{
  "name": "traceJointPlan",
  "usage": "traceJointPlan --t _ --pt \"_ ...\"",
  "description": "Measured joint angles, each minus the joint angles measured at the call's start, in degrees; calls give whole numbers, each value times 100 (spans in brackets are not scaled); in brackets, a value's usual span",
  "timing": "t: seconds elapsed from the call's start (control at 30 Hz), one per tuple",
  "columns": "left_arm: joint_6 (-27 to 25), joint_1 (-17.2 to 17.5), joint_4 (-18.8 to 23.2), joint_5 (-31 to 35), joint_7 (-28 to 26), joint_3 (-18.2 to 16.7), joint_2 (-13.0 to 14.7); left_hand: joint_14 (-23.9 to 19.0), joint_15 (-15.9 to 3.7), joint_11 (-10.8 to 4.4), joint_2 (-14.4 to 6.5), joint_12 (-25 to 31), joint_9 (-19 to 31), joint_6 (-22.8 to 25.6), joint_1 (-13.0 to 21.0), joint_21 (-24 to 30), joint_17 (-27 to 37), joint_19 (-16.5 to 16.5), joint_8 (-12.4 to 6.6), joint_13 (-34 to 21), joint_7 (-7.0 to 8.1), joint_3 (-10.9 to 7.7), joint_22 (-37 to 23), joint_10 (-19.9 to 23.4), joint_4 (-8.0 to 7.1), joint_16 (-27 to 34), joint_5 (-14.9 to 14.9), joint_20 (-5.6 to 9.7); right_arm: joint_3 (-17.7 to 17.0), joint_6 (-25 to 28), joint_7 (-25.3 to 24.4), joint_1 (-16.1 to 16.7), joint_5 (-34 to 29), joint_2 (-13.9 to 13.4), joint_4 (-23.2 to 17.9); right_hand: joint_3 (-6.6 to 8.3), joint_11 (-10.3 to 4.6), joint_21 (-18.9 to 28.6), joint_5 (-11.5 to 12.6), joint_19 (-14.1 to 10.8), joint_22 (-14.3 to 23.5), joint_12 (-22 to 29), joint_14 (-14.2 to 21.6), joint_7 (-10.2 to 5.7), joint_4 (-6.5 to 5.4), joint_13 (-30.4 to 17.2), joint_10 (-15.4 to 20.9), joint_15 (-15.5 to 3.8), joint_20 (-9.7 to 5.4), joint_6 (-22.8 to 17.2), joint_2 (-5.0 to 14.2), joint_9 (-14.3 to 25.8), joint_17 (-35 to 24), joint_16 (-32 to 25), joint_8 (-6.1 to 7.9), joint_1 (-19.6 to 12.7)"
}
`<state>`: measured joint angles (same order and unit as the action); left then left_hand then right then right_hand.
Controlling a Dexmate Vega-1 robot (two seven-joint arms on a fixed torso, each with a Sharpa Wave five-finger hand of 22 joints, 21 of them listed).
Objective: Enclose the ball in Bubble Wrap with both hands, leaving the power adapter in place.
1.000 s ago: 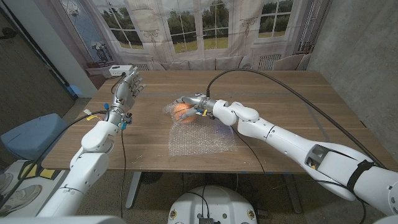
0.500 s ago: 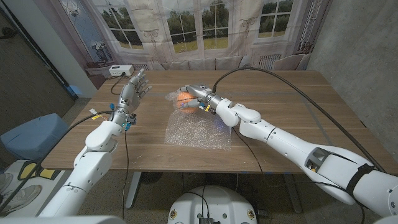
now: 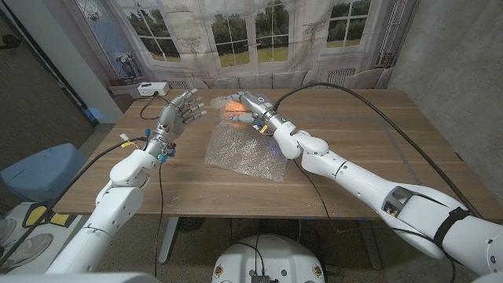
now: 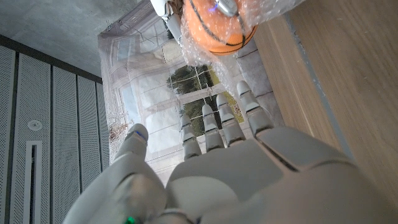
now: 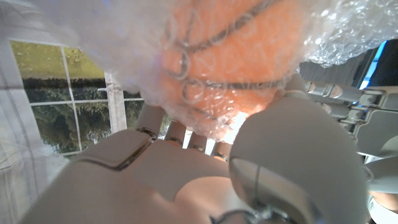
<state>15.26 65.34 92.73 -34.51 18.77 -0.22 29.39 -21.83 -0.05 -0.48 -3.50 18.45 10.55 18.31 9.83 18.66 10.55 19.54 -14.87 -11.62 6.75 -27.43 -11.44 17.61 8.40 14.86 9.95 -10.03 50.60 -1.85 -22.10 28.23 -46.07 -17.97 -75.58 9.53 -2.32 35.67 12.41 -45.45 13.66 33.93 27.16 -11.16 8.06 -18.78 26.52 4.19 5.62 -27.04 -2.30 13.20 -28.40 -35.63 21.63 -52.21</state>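
Head view shows the right robot hand (image 3: 245,108) lifted over the far half of the desk (image 3: 377,141), gripping the orange ball (image 3: 233,104) through the Bubble Wrap (image 3: 244,149), whose loose tail drapes down onto the desk. The left robot hand (image 3: 179,118) hangs just beside it, fingers spread, holding nothing. The risk, as I judge it: the wrap covers the ball only partly, so it could slide off or the ball could slip from the slick film before the left robot hand closes in. The power adapter (image 3: 152,89) sits well apart at the far left corner.
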Motion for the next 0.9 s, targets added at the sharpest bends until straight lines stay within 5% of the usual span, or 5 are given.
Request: traceJointPlan --t 0.4,0.63,0.8,0.9 --pt "208 -360 -530 -637 1357 67 -84 -536 -178 8 -99 41 -17 1158 295 127 -16 462 -137 18 -266 -275 26 673 69 -45 51 509 27 339 -443 -147 -58 245 295 0 -8 65 -9 0 8 24 62 -43 -1 -42 -9 62 0 44 0 0 -120 89 0 0" --pt "-194 -568 -723 -868 1966 116 11 -778 -54 219 -69 -140 0 782 325 279 -5 1058 215 18 -575 -338 26 610 21 -96 51 275 27 507 -812 -191 -13 338 369 -18 -8 108 -11 0 8 40 72 -75 -19 -63 -9 72 0 32 0 0 -170 133 -27 0" --pt "-667 -568 -723 -853 2083 116 11 -727 116 299 -68 -178 0 713 325 279 0 1102 240 1 -690 -361 48 604 -2 -156 87 77 -6 507 -812 -191 -13 359 353 -18 -9 164 -22 0 7 90 72 -62 -20 -75 -9 72 0 0 0 0 -281 153 -27 0" --pt "-962 -733 -678 -840 2161 207 281 -619 224 399 -68 -227 2 634 325 279 0 1037 312 1 -770 -361 53 567 -2 -222 87 -27 -45 510 -1213 -183 89 375 315 -28 -7 185 -23 0 6 105 72 -62 -31 -87 -7 72 0 1 1 0 -288 155 -27 1"
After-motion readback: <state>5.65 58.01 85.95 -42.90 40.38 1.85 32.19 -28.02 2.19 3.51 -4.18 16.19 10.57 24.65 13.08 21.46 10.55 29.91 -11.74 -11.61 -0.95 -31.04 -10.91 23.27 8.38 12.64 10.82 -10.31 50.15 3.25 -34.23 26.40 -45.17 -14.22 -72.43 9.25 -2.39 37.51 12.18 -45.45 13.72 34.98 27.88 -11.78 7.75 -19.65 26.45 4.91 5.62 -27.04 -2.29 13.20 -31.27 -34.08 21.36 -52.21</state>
